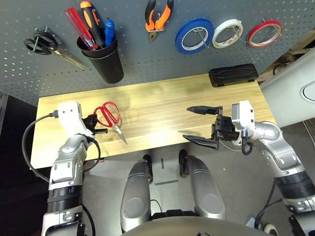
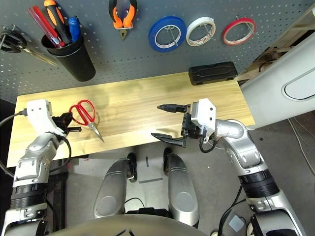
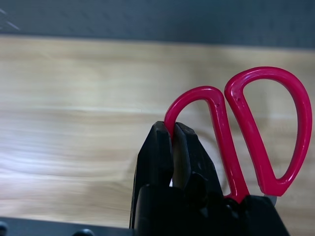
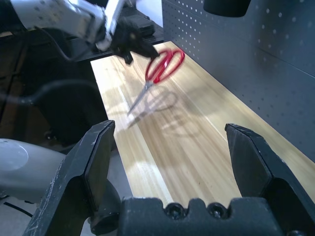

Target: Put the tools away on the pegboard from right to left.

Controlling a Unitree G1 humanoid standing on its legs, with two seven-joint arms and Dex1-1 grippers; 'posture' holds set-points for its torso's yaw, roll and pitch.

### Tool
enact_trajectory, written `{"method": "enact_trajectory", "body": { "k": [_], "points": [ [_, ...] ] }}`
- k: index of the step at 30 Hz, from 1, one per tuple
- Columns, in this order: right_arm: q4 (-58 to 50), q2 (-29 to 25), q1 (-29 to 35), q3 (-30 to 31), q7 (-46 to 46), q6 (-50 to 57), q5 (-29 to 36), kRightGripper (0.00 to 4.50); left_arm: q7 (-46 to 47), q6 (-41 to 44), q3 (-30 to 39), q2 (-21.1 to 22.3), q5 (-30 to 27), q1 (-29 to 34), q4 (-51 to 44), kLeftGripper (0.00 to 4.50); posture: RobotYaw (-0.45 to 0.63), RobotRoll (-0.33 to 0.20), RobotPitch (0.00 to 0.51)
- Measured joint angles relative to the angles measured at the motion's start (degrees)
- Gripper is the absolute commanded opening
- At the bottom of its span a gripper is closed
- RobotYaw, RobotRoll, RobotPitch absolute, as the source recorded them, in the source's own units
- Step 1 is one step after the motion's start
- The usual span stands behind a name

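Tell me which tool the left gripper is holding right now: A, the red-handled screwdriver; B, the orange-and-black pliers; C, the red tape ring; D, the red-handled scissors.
D: the left gripper is shut on one handle loop of the red-handled scissors, their blades hanging over the table, with a shadow under them.

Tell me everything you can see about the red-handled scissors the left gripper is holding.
The red-handled scissors have two glossy red loops that look like plastic and slim silvery metal blades, closed together. The left gripper is shut on the rim of one loop. The scissors hang tilted over the left part of the wooden table, blades pointing down toward its near edge, with their shadow on the wood below. Nothing else touches them.
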Motion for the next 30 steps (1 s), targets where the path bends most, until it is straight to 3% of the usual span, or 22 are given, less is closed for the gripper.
{"method": "enact_trajectory", "body": {
  "k": [13, 23, 30],
  "points": [
    [5.0, 2.7, -5.0, -2.0, 2.6, -2.2, 2.0, 4.50, 0.8, 3.1, 11.7, 2.5, -3.4, 1.2, -12.8, 0.01, 0.17, 0.000, 0.148],
    [4.4, 4.8, -7.9, -4.8, 2.0, 1.1, 7.1, 4.50, 1.3, 0.0, 13.8, 4.7, -3.5, -6.0, -11.6, 0.01, 0.14, 0.000, 0.120],
    [-2.8, 1.5, -8.1, -10.3, 0.4, 9.8, 15.0, 4.50, 1.3, -3.0, 13.1, 5.3, -3.3, -9.7, -8.5, 0.01, 0.11, 0.000, 0.115]
  ]
}}
